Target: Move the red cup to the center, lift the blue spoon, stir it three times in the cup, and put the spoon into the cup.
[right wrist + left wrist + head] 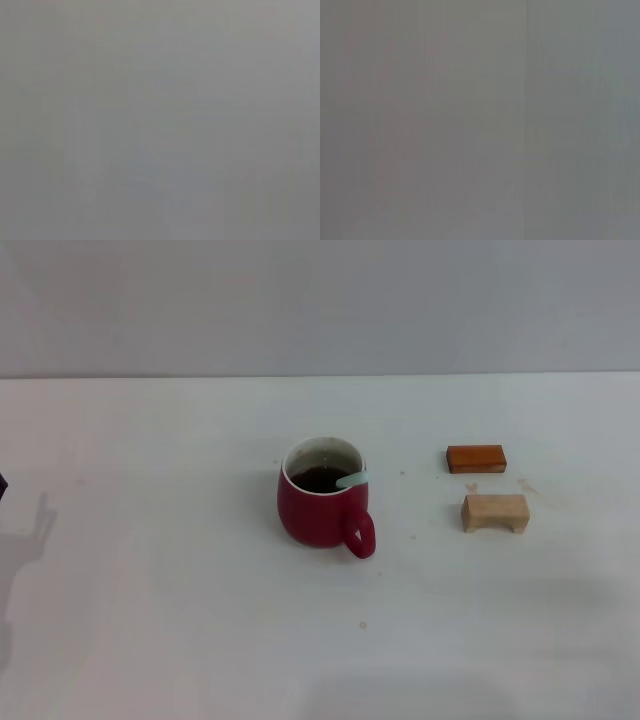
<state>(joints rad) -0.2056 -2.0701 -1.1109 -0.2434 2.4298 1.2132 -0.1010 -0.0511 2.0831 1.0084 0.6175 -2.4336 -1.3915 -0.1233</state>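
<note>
The red cup [322,505] stands upright near the middle of the white worktop [150,540], with its loop handle turned toward the robot and a little to the right. Dark liquid fills it to well under the rim. The blue spoon [352,480] is already inside: only the pale blue handle end shows, leaning on the rim at the right side; the bowl is under the liquid, so I cannot see it.

To the right, well apart from the cup, lie 2 small wooden blocks: an orange-brown block [476,458] farther from the robot and a tan block [495,512] nearer.

No claw is in the head view, and both wrist views show only plain grey, so neither claw is visible and its state is not shown. At the left edge there is only a small black piece of an arm, with its faint shadow on the worktop.

By my judgement the task looks finished, approx. all steps done. The risks left are small but real:
- The spoon rests by 1 point on the rim, w/ the handle sticking out over the edge. A bump on the worktop, or an arm passing low over the cup, could tip it out or flick liquid.
- The liquid stands well under the rim, but a hard push on the cup or its handle could spill it.
- An arm coming back in from the right could also knock the blocks.
</note>
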